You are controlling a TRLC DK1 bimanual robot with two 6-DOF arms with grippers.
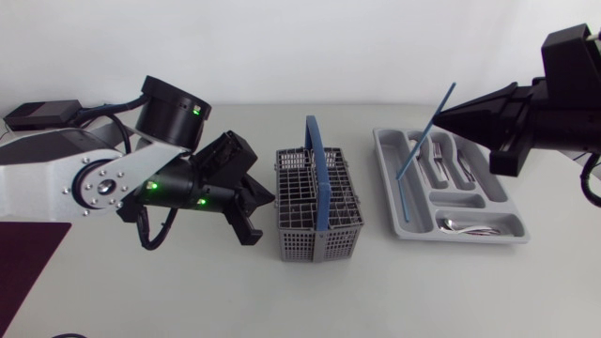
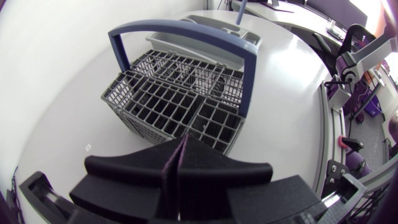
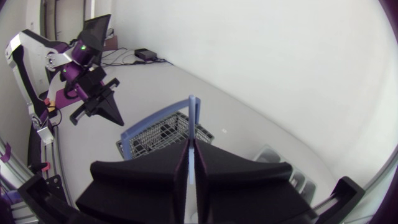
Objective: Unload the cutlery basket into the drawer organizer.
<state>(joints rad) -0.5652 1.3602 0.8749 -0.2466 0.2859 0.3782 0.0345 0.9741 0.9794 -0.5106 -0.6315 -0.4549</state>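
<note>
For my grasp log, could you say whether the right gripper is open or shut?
Shut: fingers of the right gripper clamp the blue stick.

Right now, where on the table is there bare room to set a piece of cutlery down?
Bare table along the near edge, in front of basket and organizer; also the strip between those two. Crowded: left arm close beside the basket, blue stick held over the organizer.

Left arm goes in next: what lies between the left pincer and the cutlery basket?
Only bare table lies between the left pincer and the cutlery basket, clearest in the head view.
</note>
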